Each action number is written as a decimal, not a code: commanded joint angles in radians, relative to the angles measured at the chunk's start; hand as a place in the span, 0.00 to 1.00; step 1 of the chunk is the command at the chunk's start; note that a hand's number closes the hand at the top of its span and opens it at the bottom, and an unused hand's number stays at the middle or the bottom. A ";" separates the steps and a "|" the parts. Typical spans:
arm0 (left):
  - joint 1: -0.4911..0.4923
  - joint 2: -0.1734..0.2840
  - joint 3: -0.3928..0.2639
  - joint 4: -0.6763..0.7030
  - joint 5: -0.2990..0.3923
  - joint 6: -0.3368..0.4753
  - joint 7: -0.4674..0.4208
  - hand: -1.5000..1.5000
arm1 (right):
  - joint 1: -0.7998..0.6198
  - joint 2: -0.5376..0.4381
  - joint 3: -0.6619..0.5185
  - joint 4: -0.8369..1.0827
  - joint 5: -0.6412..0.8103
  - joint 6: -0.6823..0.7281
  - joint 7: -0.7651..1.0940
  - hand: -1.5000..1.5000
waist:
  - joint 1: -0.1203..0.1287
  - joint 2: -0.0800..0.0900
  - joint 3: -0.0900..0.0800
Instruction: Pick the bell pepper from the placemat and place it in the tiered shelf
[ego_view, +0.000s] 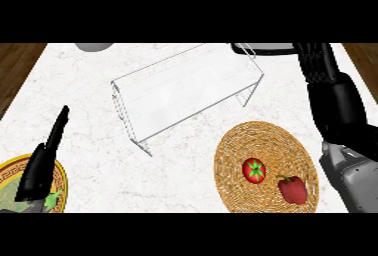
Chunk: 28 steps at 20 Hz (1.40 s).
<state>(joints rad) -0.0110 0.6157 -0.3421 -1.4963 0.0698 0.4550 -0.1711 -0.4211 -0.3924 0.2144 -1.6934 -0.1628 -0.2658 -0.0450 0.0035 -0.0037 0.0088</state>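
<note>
Red bell pepper (293, 189) lies on the woven round placemat (244, 145) at lower right of the white marble desk (96, 125), just beside a tomato (254, 170) on the same mat, not touching it. Clear tiered shelf (184, 90) stands mid-desk, close to the mat. Right robot hand (319, 62) raised at the right edge, fingers straight and apart, holding nothing. Left robot hand (44, 160) at lower left, fingers straight and together, over a yellow-rimmed plate (60, 181). Grey bowl (94, 46) at top edge
</note>
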 joint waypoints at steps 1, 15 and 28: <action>0.005 -0.014 0.041 0.004 0.060 -0.054 0.066 0.50 | 0.122 -0.045 -0.074 -0.033 -0.027 0.058 -0.097 1.00 | -0.010 0.003 -0.008; -0.017 -0.183 0.080 0.130 0.395 -0.179 0.359 0.50 | 0.599 -0.295 -0.377 0.460 -0.133 0.454 -0.605 0.00 | -0.033 0.008 -0.005; -0.031 -0.179 0.136 0.190 0.381 -0.256 0.350 0.50 | 0.881 -0.494 -0.415 0.046 -0.029 0.593 -0.465 0.00 | -0.023 0.000 -0.011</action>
<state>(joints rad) -0.0493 0.4313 -0.2173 -1.3136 0.4548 0.2209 0.1795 0.3821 -0.8486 -0.1753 -1.4907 -0.2119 0.3450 -0.6157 -0.0201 -0.0022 -0.0014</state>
